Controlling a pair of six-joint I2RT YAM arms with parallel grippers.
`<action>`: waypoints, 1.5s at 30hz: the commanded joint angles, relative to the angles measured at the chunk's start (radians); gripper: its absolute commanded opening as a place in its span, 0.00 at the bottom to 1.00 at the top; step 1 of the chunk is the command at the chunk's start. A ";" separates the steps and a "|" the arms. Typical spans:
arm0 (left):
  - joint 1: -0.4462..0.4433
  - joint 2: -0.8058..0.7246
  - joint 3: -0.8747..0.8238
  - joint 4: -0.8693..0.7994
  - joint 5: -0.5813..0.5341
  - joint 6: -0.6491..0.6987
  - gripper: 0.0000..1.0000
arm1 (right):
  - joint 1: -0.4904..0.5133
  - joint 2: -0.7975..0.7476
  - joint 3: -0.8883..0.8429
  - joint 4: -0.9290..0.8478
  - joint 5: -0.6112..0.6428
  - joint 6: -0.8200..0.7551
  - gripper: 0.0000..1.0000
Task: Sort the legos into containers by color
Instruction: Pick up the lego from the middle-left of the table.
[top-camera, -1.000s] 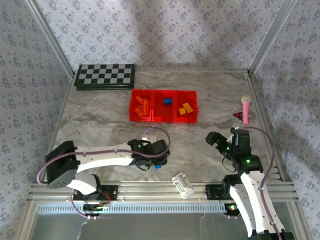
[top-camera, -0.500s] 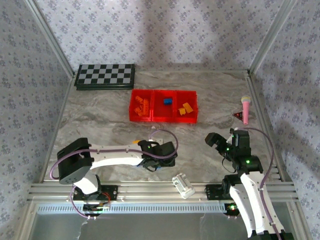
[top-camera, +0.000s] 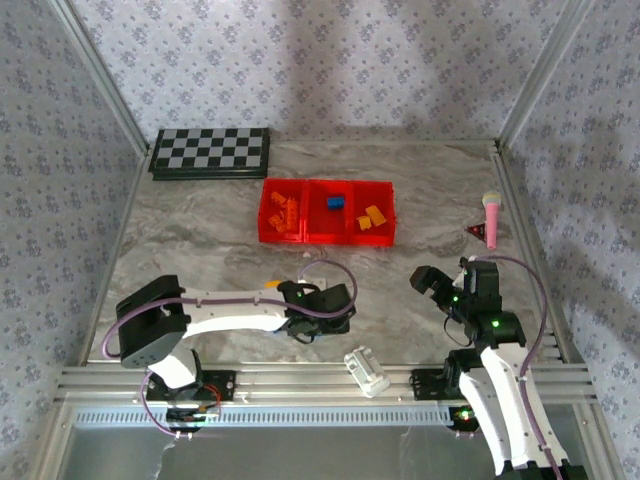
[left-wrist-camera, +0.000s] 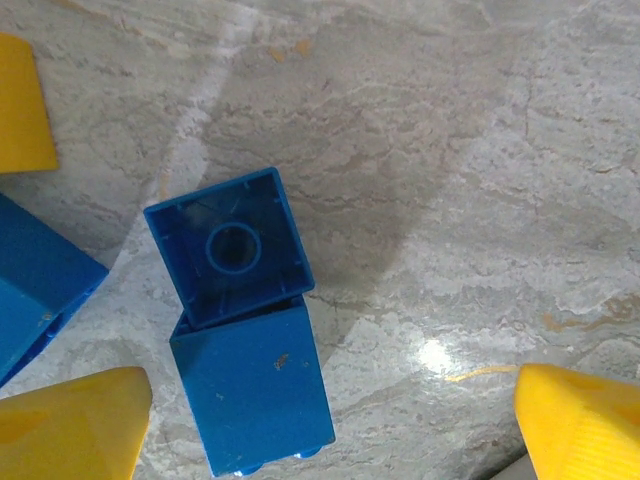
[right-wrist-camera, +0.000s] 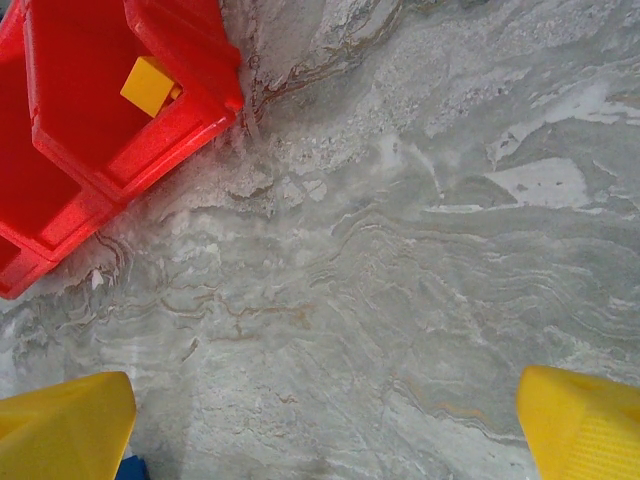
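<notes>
Left gripper (left-wrist-camera: 328, 418): hanging low over the marble table (left-wrist-camera: 480, 150), yellow fingertips (left-wrist-camera: 70, 420) spread wide, gripping nothing.

Blue legos (left-wrist-camera: 228, 250): lying on the table between those fingertips, two touching end to end, one showing its hollow underside; third blue brick (left-wrist-camera: 35, 285) lying just beside them at the left edge of the wrist view.

Containers (top-camera: 327, 240): sitting mid-table, well apart from the left gripper; holding orange legos (top-camera: 283, 213) in the left compartment, a blue lego (top-camera: 335, 202) in the middle, yellow legos (top-camera: 372, 217) in the right.

Right gripper (right-wrist-camera: 325, 422): hovering near the containers' right end, fingers spread wide, carrying nothing.

White ribbed cylinder (top-camera: 366, 370): lying near the front edge, between the arms.
</notes>
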 joint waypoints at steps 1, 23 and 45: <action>-0.008 0.025 0.004 0.006 0.011 -0.018 0.90 | -0.006 -0.014 -0.010 -0.028 -0.016 0.015 1.00; 0.011 0.080 -0.012 -0.042 -0.034 -0.011 0.49 | -0.013 -0.017 -0.016 -0.026 -0.020 0.015 1.00; 0.081 -0.144 0.237 -0.310 -0.282 0.311 0.32 | -0.020 -0.014 0.000 -0.001 0.014 0.037 1.00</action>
